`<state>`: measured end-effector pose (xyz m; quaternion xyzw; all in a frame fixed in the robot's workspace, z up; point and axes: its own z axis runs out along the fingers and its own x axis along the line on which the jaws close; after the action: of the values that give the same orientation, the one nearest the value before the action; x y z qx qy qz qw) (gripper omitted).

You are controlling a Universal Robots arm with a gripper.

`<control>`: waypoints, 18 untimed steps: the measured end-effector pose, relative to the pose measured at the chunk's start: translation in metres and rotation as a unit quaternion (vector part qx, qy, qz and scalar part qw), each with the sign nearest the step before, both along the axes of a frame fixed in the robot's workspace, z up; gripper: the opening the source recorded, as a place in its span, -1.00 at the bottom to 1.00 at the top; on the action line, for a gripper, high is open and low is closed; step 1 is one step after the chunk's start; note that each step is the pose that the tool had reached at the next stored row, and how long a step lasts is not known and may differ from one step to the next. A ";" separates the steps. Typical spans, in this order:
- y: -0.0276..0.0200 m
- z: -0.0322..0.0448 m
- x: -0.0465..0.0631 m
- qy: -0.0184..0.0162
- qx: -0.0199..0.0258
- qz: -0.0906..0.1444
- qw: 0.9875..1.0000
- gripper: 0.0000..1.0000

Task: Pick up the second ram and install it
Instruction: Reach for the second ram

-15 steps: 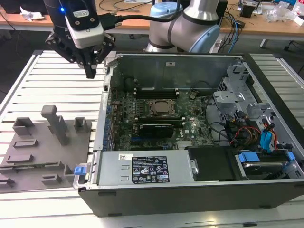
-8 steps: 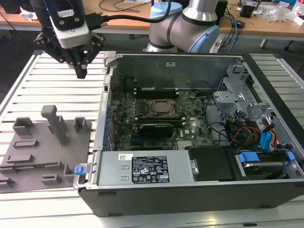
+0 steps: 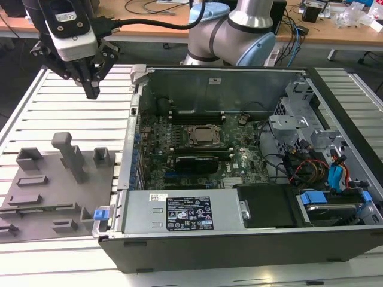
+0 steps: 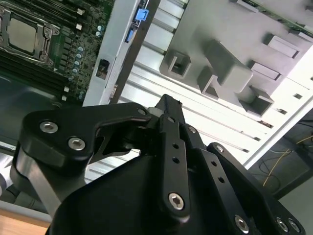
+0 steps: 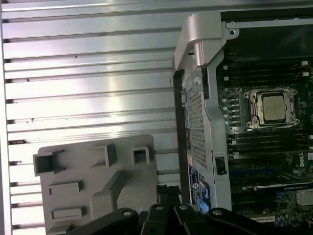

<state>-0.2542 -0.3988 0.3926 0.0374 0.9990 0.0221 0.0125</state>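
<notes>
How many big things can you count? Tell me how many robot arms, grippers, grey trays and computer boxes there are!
Robot arm: 1
Gripper: 1
Grey tray: 1
Computer box: 1
Total: 4

light: bright, even | glare: slatted table (image 5: 88, 98) | shadow: case interior (image 3: 221, 89)

Exterior view angled down over computer case (image 3: 239, 254), grey tray (image 3: 60, 200), both wrist views nearer — sharing tray, CPU socket (image 5: 272, 107).
</notes>
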 end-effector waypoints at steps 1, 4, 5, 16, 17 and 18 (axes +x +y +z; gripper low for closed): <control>0.0000 -0.0001 -0.002 0.000 0.000 0.000 1.000 -0.79; 0.0000 -0.0003 -0.011 0.000 0.000 0.000 1.000 -0.79; 0.0000 -0.0003 -0.012 0.000 0.000 0.000 1.000 -0.79; 0.0000 -0.0008 -0.033 0.000 0.000 0.000 1.000 -0.79; 0.0000 -0.0008 -0.034 0.000 0.000 0.000 1.000 -0.79; 0.0000 -0.0008 -0.037 0.000 0.000 0.000 1.000 -0.79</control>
<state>-0.2910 -0.3989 0.3918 0.0374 0.9990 0.0221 0.0126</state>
